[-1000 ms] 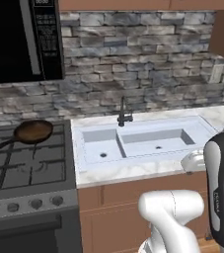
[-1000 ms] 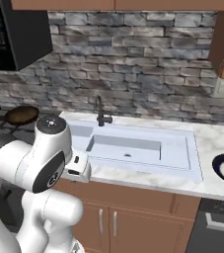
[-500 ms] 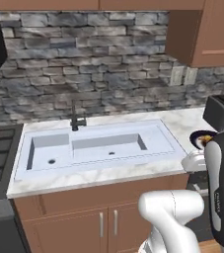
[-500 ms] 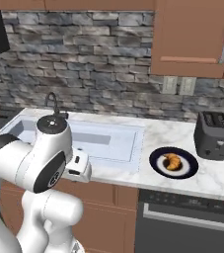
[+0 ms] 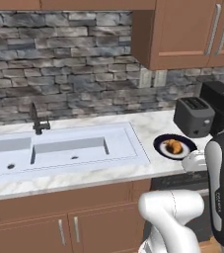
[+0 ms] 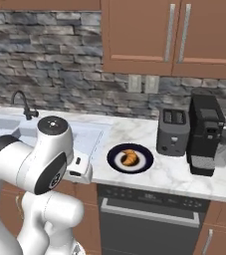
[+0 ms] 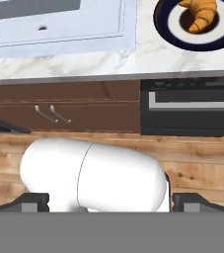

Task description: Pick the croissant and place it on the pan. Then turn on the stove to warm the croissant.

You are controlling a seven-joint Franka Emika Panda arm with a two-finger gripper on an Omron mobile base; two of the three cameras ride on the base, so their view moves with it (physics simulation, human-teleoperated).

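The croissant [image 5: 172, 146] [image 6: 129, 158] [image 7: 200, 12], golden-orange and curved, lies on a round dark-rimmed white plate [image 5: 159, 144] [image 6: 112, 158] [image 7: 163, 22] near the counter's front edge, right of the sink. My gripper [image 7: 112, 203] is open and holds nothing. It hangs in front of the counter, looking down at the cabinet fronts, with the plate close by. The pan and the stove are out of view.
A white double sink [image 5: 59, 148] with a dark faucet [image 5: 36, 121] fills the counter's left part. A grey toaster [image 5: 193, 116] [image 6: 173, 130] and a black coffee machine [image 6: 206, 134] stand behind and right of the plate. A dark appliance front [image 6: 149, 219] sits below the counter.
The base has driven to the right, so the whole scene slid left: stove and pan left the views, then the sink passed, and the plate with the croissant came in. The gripper stayed open.
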